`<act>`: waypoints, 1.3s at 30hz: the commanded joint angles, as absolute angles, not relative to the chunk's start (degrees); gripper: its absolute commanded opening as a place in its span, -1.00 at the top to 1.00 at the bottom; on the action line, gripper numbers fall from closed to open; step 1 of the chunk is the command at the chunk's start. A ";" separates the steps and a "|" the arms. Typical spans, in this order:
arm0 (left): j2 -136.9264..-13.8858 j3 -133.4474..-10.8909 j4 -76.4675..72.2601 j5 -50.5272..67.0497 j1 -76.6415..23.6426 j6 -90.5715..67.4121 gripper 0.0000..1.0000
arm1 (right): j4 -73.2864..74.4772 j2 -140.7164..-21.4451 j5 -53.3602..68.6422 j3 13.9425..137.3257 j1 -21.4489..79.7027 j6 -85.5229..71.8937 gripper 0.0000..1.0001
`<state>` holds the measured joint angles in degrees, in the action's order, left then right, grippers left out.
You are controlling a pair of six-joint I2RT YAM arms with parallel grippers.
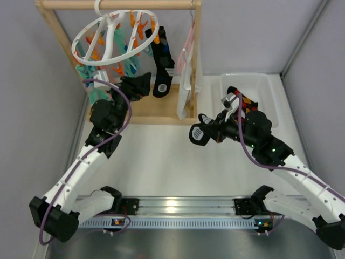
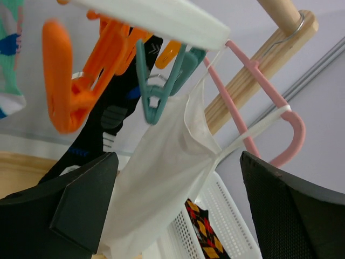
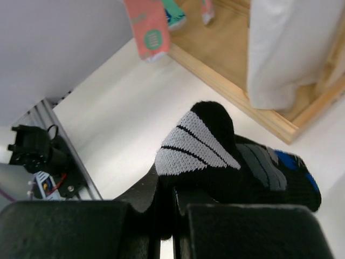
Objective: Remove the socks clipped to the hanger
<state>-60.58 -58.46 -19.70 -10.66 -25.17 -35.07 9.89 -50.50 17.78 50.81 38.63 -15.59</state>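
Right hand (image 3: pixel 172 200) clamps a loose black sock (image 3: pixel 205 151) above the surface (image 1: pixel 161 162), likely due for the bin (image 1: pixel 269 81) at 2 o'clock, while the left hand (image 1: pixel 137 86), jaws wide under the hanger (image 1: pixel 110 33) at 11 o'clock, next needs a grip on a clipped sock (image 1: pixel 161 66).

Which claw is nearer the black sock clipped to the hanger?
Left. The left claw is open beside the black sock; the right claw is farther right over the table, gripping a striped sock.
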 commanded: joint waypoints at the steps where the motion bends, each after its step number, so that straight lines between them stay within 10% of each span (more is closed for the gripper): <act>1: -54.78 -53.97 -20.31 -9.75 -25.40 -36.82 -0.96 | 18.61 -48.69 7.57 55.80 37.88 -13.63 0.98; 14: -33.23 -45.00 14.30 -16.52 -25.31 -37.63 -0.97 | 27.33 -53.96 -2.20 65.73 28.49 -10.02 0.96; 31: -21.45 -51.07 38.32 -18.37 -25.31 -26.99 -0.97 | 23.11 -81.61 15.90 87.34 1.41 -16.44 0.89; 34: -20.74 -48.88 38.32 -20.03 -25.31 -26.80 -0.97 | 23.64 -87.60 14.95 91.47 1.05 -15.47 -0.31; 35: -20.74 -48.61 38.23 -21.87 -25.40 -27.15 -0.97 | 25.21 -88.58 12.59 92.71 1.05 -15.29 -0.98; 39: -19.87 -48.52 38.32 -22.23 -25.31 -27.42 -0.97 | 25.93 -87.20 4.15 93.17 2.45 -16.17 -0.99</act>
<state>-20.99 -48.69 38.37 -20.05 -25.23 -28.36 26.39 -90.00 10.17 90.15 1.87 -15.68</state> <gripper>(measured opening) 0.984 0.990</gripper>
